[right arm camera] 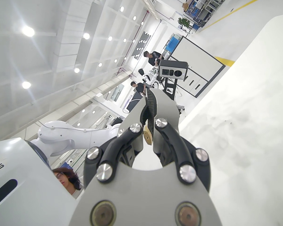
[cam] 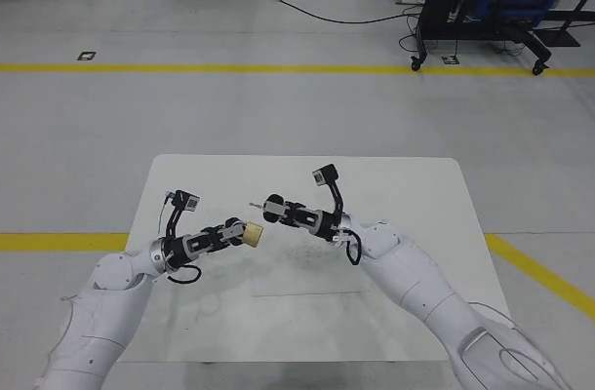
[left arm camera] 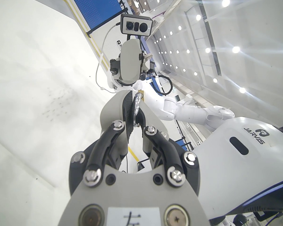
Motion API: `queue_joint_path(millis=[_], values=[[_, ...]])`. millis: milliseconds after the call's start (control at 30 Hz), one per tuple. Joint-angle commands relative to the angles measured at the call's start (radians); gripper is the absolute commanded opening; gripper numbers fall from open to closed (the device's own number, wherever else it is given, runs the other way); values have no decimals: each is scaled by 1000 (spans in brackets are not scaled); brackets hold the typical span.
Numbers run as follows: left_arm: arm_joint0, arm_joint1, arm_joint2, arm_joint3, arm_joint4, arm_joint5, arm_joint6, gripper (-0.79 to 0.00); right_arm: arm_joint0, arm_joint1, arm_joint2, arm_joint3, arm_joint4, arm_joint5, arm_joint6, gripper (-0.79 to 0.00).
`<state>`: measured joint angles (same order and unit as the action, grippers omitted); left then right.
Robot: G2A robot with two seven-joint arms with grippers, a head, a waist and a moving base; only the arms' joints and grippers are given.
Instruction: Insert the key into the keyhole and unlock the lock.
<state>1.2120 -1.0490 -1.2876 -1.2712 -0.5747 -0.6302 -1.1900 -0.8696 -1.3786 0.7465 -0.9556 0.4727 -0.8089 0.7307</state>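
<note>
The left claw (cam: 237, 235) hung above the white table (cam: 405, 185), over its left half, and was clamped shut on the padlock (cam: 252, 234). From above, the brass body of the padlock stuck out past the fingertips and pointed toward the middle of the table. Seen from the left wrist, the two black ribbed pads (left arm camera: 128, 109) pressed against the silvery shackle (left arm camera: 135, 105) with no gap showing, and a corner of brass peeped out beyond them.

The right claw (cam: 274, 208) was held over the table just beyond the left one, a little farther from the robot, and pointed back toward the left side. It too was closed, with the key (cam: 256, 205) pinched between its fingers. The thin blade poked out past the fingertips, while the tan head (right arm camera: 147, 137) sat deep between the fingers, close to where they hinge (plain from the right wrist).

Key and padlock were near each other but apart, the blade lying a little beyond the brass body and not touching it. Neither was resting on the table. I could not tell which face of the padlock carried the keyhole.
</note>
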Motion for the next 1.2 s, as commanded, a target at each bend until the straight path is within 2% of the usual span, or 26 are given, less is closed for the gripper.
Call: queue_joint_path(millis=[0,233,367,467,633,733,800,867,967,1033,1167], values=[[-8,2,2,15,-10,2,-2,-785,7,-9,-14,11,6,-3,12,-785],[-29,2,17,69,-45,10,-10,-785,15,-24,-34,35,38,-23,104,-785],[-64,-3,34,133,-112,98,-57,-785,12,-20,-10,43,37,-46,103,-785],[-64,-3,34,133,-112,98,-57,-785,6,-13,17,40,26,-84,87,-785],[-63,-3,35,132,-107,102,-49,-785,6,-13,17,40,26,-84,87,-785],[-57,-4,52,108,-26,195,63,-785,6,-13,17,40,26,-84,87,-785],[-65,-5,69,82,29,307,134,-785,-8,-13,20,28,33,-67,68,-785],[-74,-8,86,50,42,446,183,-785,-32,-7,31,8,20,-12,45,-785],[-94,-13,90,9,-11,583,221,-785,-89,7,55,-54,11,96,2,-785],[-105,-12,84,-11,6,596,253,-785,-134,22,81,-118,6,159,-9,-785],[-105,-12,84,-11,6,596,253,-785,-142,24,86,-132,5,167,-9,-785]])
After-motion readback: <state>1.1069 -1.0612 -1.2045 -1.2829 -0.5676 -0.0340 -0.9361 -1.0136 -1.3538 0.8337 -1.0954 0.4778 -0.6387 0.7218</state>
